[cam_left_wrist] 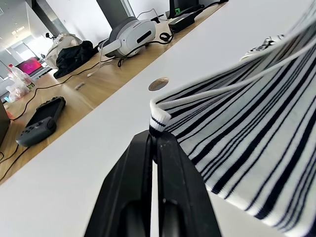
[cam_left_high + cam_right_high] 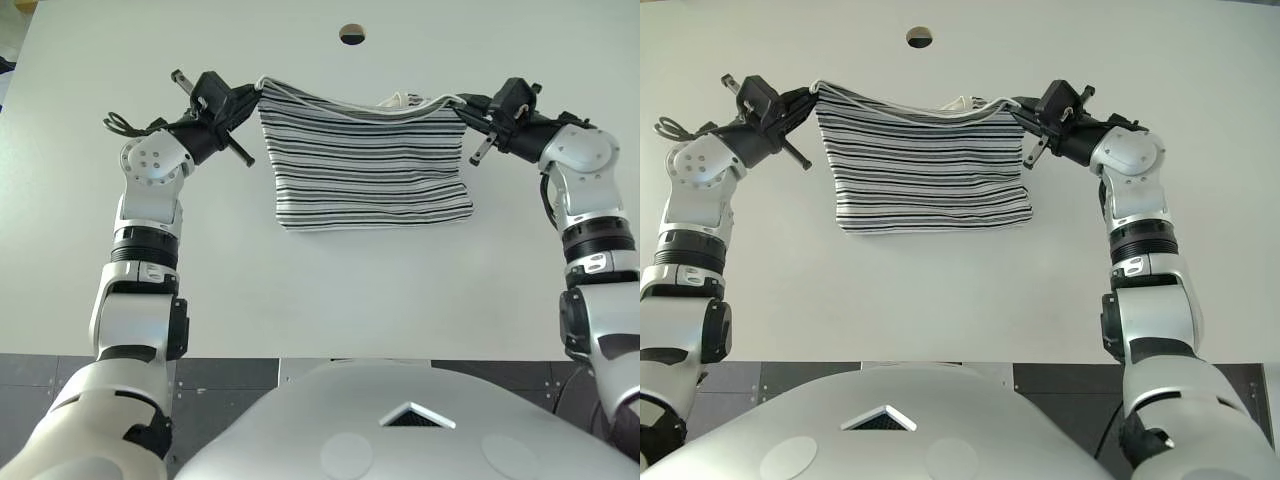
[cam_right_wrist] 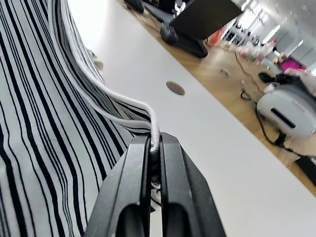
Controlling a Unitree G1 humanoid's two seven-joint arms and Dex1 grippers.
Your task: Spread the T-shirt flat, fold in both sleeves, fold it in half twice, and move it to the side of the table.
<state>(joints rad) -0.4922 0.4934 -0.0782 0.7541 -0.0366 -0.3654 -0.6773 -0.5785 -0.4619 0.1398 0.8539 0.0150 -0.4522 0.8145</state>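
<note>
My left claw (image 2: 252,95) and right claw (image 2: 468,103) each clamp one far corner of the single striped T-shirt (image 2: 365,165), stretched between the two over the worktop (image 2: 380,290).

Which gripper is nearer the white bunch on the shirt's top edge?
Right. The right gripper pinches the shirt at the corner just beside the bunch; the left gripper pinches the opposite corner, most of the shirt's width away.

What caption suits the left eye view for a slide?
Left gripper and right gripper hold the striped T-shirt by its corners over the white table.
</note>
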